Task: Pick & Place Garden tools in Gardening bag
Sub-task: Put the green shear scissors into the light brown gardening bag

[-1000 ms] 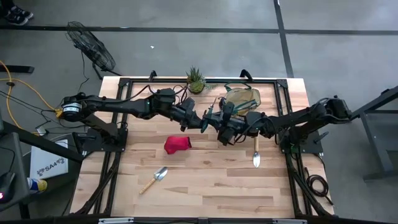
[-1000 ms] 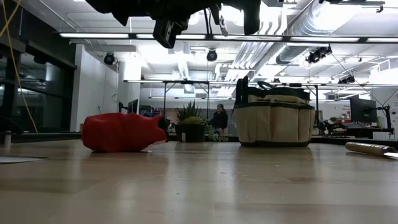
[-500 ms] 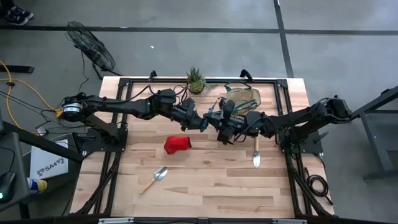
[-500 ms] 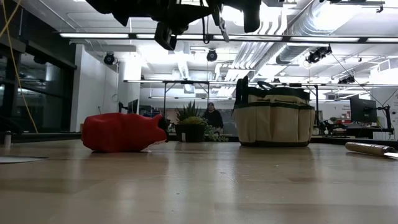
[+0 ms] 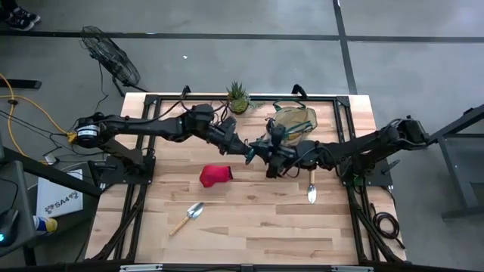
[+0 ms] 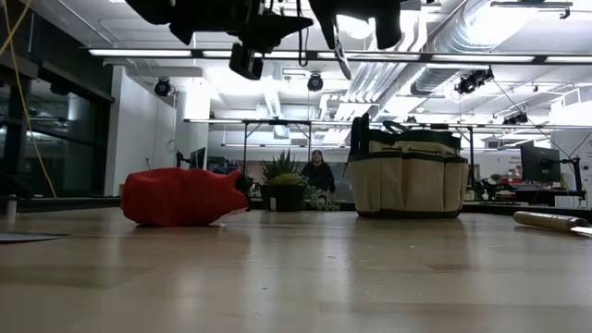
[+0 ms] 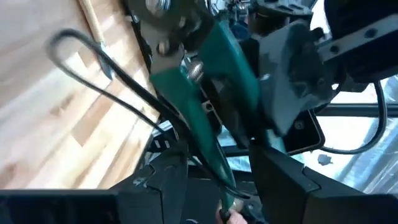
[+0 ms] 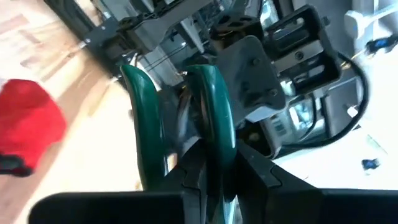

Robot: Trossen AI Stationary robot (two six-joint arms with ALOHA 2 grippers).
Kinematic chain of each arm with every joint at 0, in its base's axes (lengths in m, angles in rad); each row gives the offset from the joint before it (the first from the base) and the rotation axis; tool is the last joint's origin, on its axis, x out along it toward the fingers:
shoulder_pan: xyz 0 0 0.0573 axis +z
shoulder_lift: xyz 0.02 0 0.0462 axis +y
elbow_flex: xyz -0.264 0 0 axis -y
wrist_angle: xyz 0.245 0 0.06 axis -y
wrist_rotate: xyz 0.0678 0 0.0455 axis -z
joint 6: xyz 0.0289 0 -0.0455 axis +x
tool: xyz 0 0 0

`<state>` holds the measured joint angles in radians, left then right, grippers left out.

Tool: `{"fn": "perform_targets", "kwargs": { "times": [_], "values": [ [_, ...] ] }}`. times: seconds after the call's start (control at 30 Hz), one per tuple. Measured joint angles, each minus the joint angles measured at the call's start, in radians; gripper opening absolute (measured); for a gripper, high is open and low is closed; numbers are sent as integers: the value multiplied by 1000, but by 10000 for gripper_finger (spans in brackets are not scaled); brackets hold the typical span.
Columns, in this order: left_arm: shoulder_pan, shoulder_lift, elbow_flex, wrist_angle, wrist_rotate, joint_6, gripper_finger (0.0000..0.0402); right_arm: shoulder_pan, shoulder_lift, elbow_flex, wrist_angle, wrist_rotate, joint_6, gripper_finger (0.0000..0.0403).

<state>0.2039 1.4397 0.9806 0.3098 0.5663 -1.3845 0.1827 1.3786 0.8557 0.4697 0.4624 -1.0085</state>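
High over the table's middle, teal-handled pruning shears (image 5: 259,148) hang between my two grippers. My right gripper (image 5: 269,153) is shut on them. My left gripper (image 5: 246,149) is open, its fingers (image 7: 165,186) on either side of the shears' handle ends (image 7: 214,149); I cannot tell whether they touch. The gardening bag (image 5: 293,119) stands upright on its base at the far right. On the tabletop lie a red glove (image 5: 215,175) and two trowels (image 5: 189,217) (image 5: 311,185). My right gripper pinches the shears between its two fingers at the end where the two teal handles come together (image 8: 208,152). It comes in level from the table's right. The shears are lifted clear, well above the table, and their handles (image 8: 140,118) reach out toward my left gripper.
A spiky potted plant (image 5: 237,97) stands at the far edge, left of the bag. In the low view the glove (image 6: 180,196), plant (image 6: 285,185) and bag (image 6: 407,176) line the far side. A person stands in the room beyond. Bare wood lies along the near edge.
My left gripper has opened and let go of the shears' handles, staying close to them. My right wrist has rolled, and the shears have turned with it; in the low view their metal tip has swung lower and to the right. The shears stay in my right gripper.
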Motion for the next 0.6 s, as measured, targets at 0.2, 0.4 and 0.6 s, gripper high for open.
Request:
{"fn": "perform_targets", "kwargs": {
  "times": [0.2, 0.4, 0.6],
  "values": [
    [46, -12, 1, -40, -15, 101, 166, 23, -63, -1, -127, 34, 147, 43],
    [74, -14, 1, -51, -92, 208, 166, 22, -200, -2, -294, 35, 370, 43],
    [71, -14, 1, -51, -287, 317, 166, -10, -396, -2, -494, 35, 544, 43]
  ]
}}
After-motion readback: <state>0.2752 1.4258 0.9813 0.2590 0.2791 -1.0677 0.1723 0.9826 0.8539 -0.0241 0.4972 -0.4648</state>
